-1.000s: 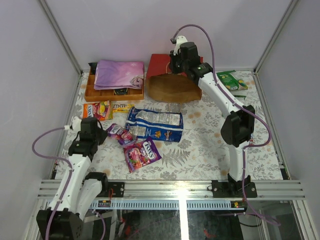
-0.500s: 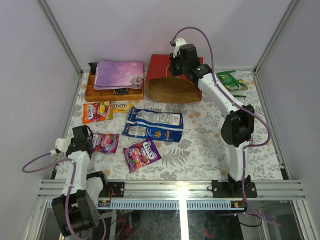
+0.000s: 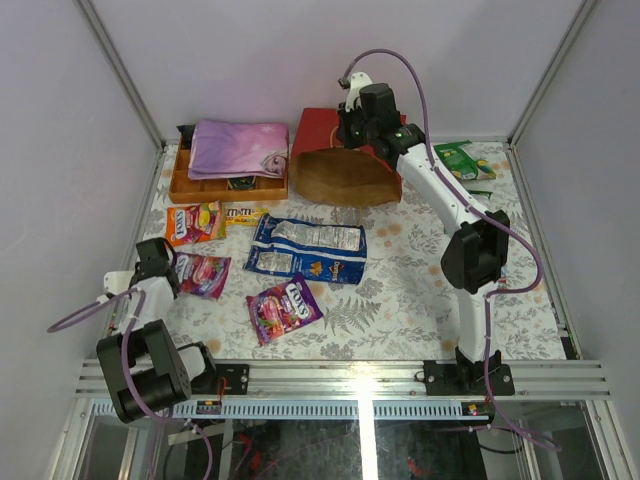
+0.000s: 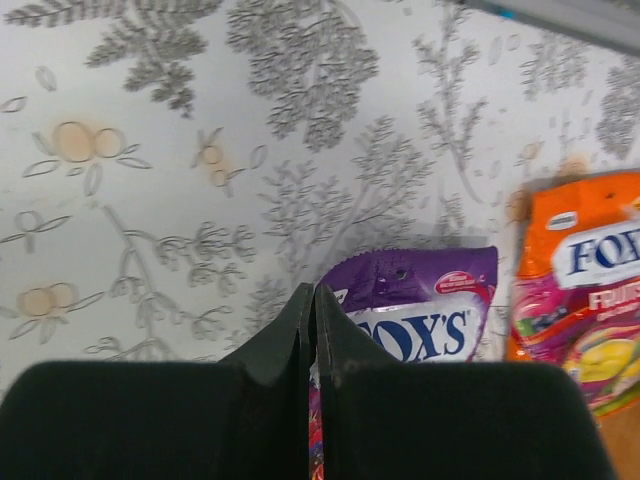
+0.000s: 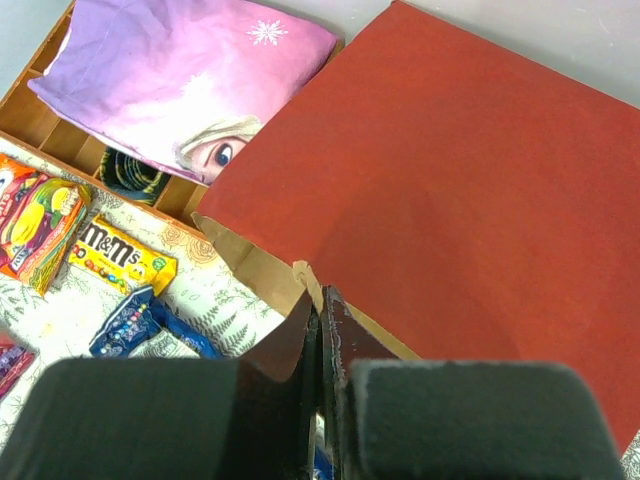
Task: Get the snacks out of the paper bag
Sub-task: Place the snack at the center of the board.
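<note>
left gripper: lower left of the overhead view, low over the table; jaws pressed together, tips at the top-left corner of the purple Fox's packet. That corner is nipped.
purple Fox's packet: glossy, lying flat just right of the left gripper, white label facing up.
magenta Fox's packet: flat and tilted, lower centre, apart from the purple one.
blue chip bag: long and crinkled with a silvery sheen, lying across the middle of the table.
orange Fox's packet: flat, at the left, beyond the purple packet.
yellow M&M's pack: small, just right of the orange packet and near the front of the wooden box.
wooden box: upper left, with compartments, a purple cloth folded over it.
paper bag: upper centre, on its side, red outside, brown kraft inside, mouth gaping toward the near edge. What lies inside cannot be made out.
right gripper: above the bag's mouth, jaws clamped on the upper brown rim; the right arm runs diagonally over the table's right half to reach it.
green packet: flat, upper right, beyond the right arm and well apart from the other snacks.
</note>
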{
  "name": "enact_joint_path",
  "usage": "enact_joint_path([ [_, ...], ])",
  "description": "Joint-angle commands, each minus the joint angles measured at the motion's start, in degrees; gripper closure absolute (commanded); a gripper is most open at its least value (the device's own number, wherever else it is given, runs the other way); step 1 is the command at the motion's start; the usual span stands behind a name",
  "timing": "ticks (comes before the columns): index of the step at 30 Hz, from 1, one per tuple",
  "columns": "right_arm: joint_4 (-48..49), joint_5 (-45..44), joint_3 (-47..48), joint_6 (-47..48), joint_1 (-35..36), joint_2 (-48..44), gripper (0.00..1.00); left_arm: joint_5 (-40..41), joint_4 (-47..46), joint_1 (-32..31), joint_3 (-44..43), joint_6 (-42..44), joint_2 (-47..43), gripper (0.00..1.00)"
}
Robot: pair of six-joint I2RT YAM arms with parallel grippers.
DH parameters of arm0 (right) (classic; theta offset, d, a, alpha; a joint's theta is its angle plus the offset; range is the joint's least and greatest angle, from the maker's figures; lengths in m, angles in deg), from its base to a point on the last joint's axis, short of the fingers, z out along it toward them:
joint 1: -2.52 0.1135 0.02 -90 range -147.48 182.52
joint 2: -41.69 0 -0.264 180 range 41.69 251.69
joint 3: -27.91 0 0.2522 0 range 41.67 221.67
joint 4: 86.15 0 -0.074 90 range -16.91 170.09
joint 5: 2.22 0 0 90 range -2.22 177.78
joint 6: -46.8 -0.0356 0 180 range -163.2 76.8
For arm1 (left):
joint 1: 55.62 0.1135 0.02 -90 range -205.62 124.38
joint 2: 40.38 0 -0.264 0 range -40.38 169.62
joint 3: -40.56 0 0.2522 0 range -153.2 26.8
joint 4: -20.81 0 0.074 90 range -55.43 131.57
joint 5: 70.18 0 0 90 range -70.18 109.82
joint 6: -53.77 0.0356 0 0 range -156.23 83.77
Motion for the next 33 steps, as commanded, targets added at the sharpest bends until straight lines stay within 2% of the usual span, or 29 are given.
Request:
enact_joint_path([
  [1,0.57,0.52,1.85,1.33,-0.28,0.20,1.00,2.39,-4.14,0.47,-2.61,-3.65,1.43,1.00],
  [6,0.65,0.57,1.91,1.35,-0.24,0.31,1.00,5.39,-4.51,0.42,-1.72,-5.65,0.29,1.00],
  [16,0.25,0.59,1.72,1.65,-0.26,0.27,1.00,5.94,-7.09,0.43,0.07,-12.48,2.00,1.00],
  [33,-1.06,-0.12,2.54,2.98,-0.33,0.68,1.00,2.82,-10.98,0.47,-0.54,-22.05,6.83,1.00],
])
